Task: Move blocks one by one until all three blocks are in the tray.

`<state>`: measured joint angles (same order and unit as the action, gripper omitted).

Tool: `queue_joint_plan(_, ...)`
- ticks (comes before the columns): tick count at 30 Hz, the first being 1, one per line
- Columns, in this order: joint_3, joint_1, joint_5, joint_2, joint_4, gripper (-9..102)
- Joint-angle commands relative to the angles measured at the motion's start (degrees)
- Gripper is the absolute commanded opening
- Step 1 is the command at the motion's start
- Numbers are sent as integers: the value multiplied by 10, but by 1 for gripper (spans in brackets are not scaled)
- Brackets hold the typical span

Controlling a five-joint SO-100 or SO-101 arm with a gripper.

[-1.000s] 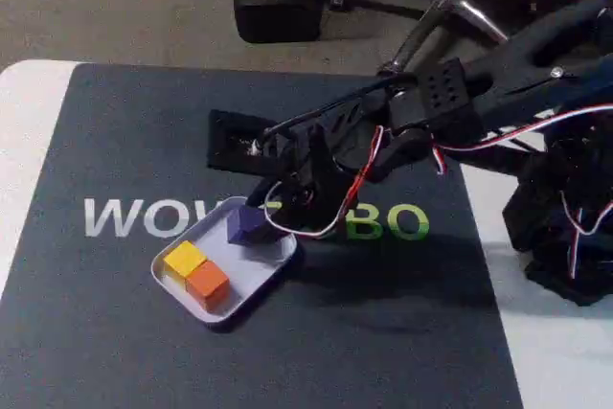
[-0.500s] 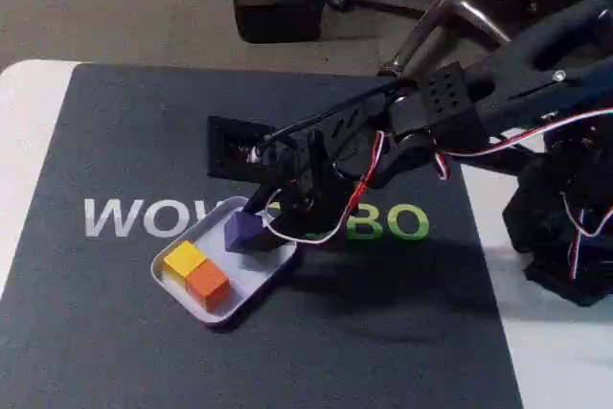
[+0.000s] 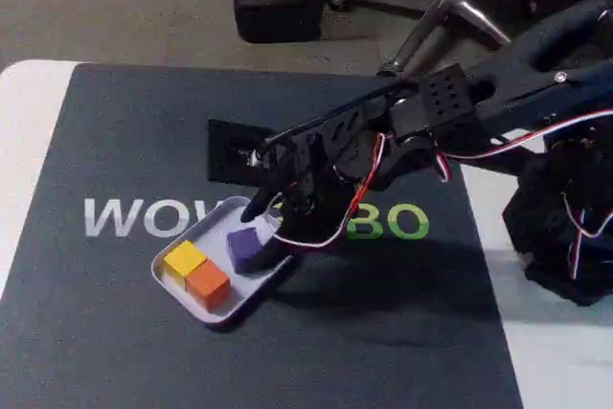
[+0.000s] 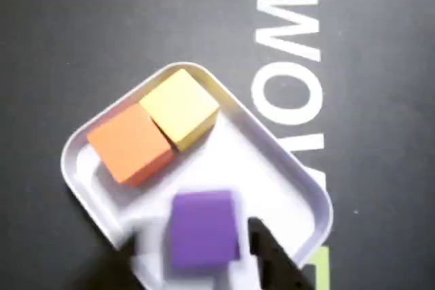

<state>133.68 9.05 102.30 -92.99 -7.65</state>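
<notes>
A: Where does the purple block [image 3: 247, 248] sit?

B: Inside the tray [image 3: 204, 311], on its floor, close beside the yellow block [image 3: 184, 260] and orange block [image 3: 208, 282]. In the wrist view the purple block [image 4: 202, 229] lies near the tray's lower rim [image 4: 317, 193], a little apart from the yellow [image 4: 181, 107] and orange [image 4: 129, 142] pair, which touch each other.

A: And the end effector [image 3: 264, 206]?

B: It hangs just above and behind the purple block in the fixed view. Two dark fingertips show beside the block in the wrist view, one on each side. The jaws are apart; the purple cube looks blurred and its edges are unclear.

A: Why that spot in the tray?

B: My guess: the other two fill one end, so the free end gives room for the fingers to come down without knocking them.

A: How far along is the task?

B: All three cubes lie within the rim, on the dark mat [image 3: 115, 352] over the worktop, so it looks nearly complete.
</notes>
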Motion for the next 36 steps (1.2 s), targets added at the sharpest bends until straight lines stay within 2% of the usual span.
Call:
queue_joint_plan(1,-14,2,-4,-40,4,30)
queue_joint_plan(6,30,6,-6,-156,-12,36)
queue_joint_plan(13,41,29,30,-410,-272,35)
queue_joint_plan(15,65,44,45,-498,-312,30)
queue_joint_plan(20,164,65,83,-712,-389,28)
queue_joint_plan(24,261,81,111,-841,-407,26)
queue_joint_plan(28,364,81,114,-966,-408,16)
queue_joint_plan(31,380,86,110,-966,-414,1)
queue_joint_plan(36,403,76,98,-966,-414,-5)
